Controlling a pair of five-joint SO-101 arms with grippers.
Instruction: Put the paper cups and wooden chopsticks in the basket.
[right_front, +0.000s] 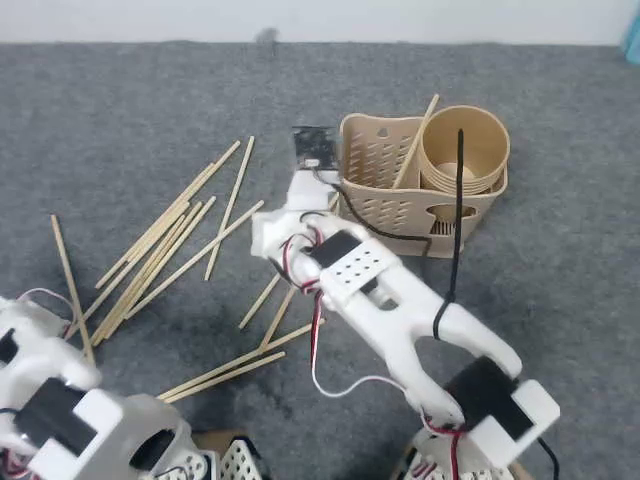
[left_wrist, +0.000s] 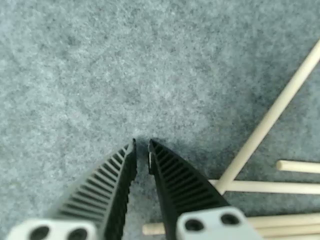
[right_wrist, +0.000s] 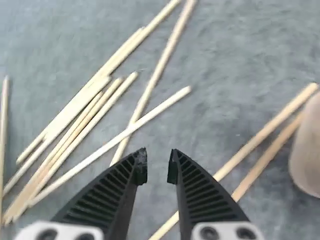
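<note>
Currently the scattered pale wooden chopsticks (right_front: 160, 248) are being gathered from the grey carpet (right_front: 540, 330). Stacked tan paper cups (right_front: 488, 148) are already lodged in the beige perforated plastic basket (right_front: 385, 205). The right gripper (right_wrist: 157, 160) is held slightly parted and empty above the sticks, so lowering onto one is called for. The left gripper (left_wrist: 142, 146) is clenched on nothing. A clean pick may be hindered by overlapping sticks.

The basket (right_front: 385, 205) is resting on the tabletop (right_front: 570, 300), toward its far right; stacked paper cups (right_front: 465, 150) are being held in its right compartment, one chopstick (right_front: 415, 142) in its left; loose chopsticks (right_front: 150, 255) are being left scattered left of and before it.
</note>
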